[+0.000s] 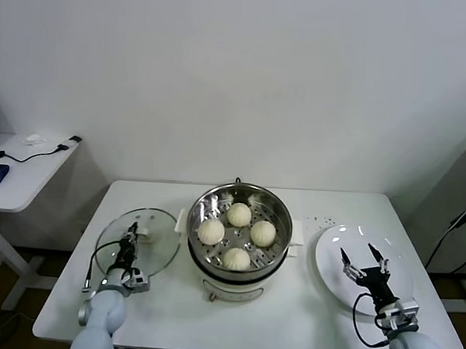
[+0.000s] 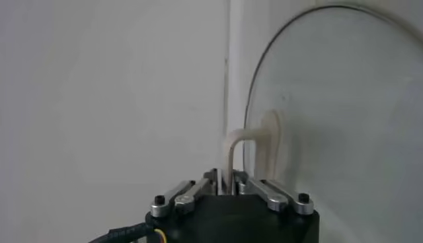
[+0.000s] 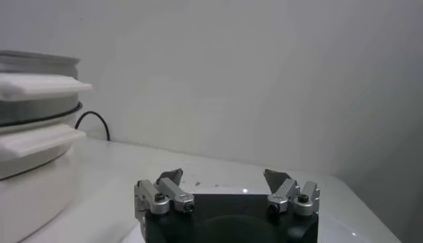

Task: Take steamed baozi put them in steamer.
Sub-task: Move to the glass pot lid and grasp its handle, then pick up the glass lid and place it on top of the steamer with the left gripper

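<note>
**Four buns in the basket, lid handle pinched**

At nine o'clock of the steamer (image 1: 235, 221), the left gripper (image 1: 129, 239) is pressed together on the white handle (image 2: 251, 142) of the glass lid (image 1: 138, 239), a pinch only the left wrist view makes plain. The baozi (image 1: 239, 214) all sit in the basket, apart. Likely soft, light and dentable; best cupped low on the sides. At three o'clock, the right gripper (image 1: 364, 259) hangs spread over the white plate (image 1: 330, 262); its wrist view adds the pot's side handle (image 3: 39, 84).
</note>
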Available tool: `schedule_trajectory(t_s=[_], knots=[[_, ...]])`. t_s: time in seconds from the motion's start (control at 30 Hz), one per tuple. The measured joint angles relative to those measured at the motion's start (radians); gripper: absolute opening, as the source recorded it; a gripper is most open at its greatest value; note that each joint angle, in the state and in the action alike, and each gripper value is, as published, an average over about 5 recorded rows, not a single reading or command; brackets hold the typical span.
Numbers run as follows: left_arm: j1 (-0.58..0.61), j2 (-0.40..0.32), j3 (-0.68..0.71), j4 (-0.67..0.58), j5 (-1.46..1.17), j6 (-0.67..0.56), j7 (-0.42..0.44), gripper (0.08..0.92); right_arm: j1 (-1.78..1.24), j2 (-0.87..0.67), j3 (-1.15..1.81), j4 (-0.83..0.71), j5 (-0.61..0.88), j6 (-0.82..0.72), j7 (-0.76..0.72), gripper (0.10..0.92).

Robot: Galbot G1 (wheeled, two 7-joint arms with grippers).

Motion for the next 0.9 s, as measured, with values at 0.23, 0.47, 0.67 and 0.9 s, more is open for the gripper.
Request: schedule_trajectory(t_s=[0.23,0.47,0.67,0.9], knots=[[0.002,0.003,0.005,-0.005,-0.027,0.004,-0.006,0.150,0.002,0.010,0.011,-0.017,-0.014,0.010,-0.007,0.823],[0.027,0.021,0.007,-0.048,-0.062,0.012,-0.013,0.150,0.011,0.020,0.016,-0.035,-0.025,0.018,-0.012,0.823],[0.071,0.045,0.001,-0.136,-0.098,0.028,-0.008,0.150,0.019,0.023,0.022,-0.049,-0.028,0.024,-0.016,0.823],[0.156,0.085,-0.017,-0.289,-0.137,0.065,0.004,0.150,0.026,0.026,0.027,-0.058,-0.032,0.029,-0.018,0.823]])
